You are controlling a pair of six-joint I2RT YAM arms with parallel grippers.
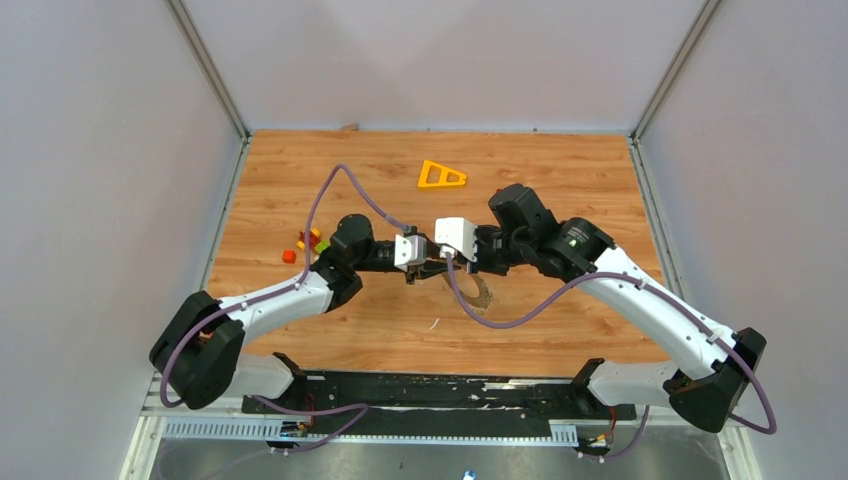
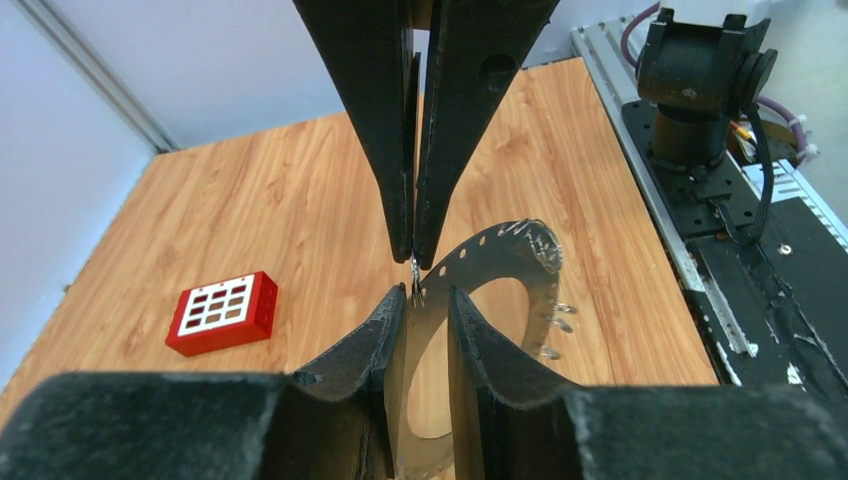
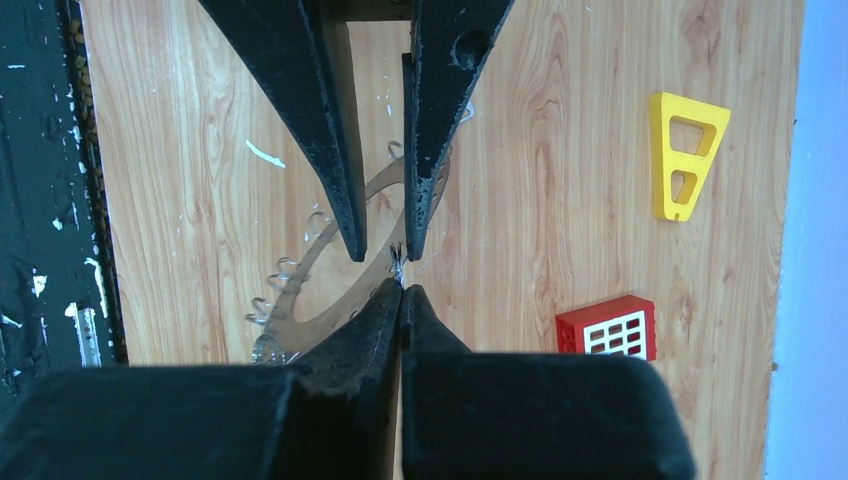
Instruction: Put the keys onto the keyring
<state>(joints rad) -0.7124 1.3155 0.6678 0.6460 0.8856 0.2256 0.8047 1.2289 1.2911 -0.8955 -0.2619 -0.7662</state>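
Note:
The grey keyring point(image 1: 487, 294) is just below and right of where my two grippers meet at the table's middle. In the left wrist view its perforated rim point(image 2: 500, 245) carries small wire loops, and its band runs through the gap between my fingers. My left gripper point(image 2: 428, 295) is open by a narrow gap, with its fingers over the ring. My right gripper point(image 3: 402, 290) is shut on the tiny key's silvery part point(image 3: 397, 262). The key point(image 2: 415, 278) sits tip to tip with the left fingers, just above the ring's rim point(image 3: 300, 300). The key's black head is hidden.
A red keypad block point(image 2: 222, 312) lies on the wood near my right arm; it also shows in the right wrist view point(image 3: 606, 328). An orange triangular frame point(image 1: 441, 176) lies further back. Small coloured pieces point(image 1: 308, 242) sit at the left. The black base rail point(image 1: 430, 390) runs along the near edge.

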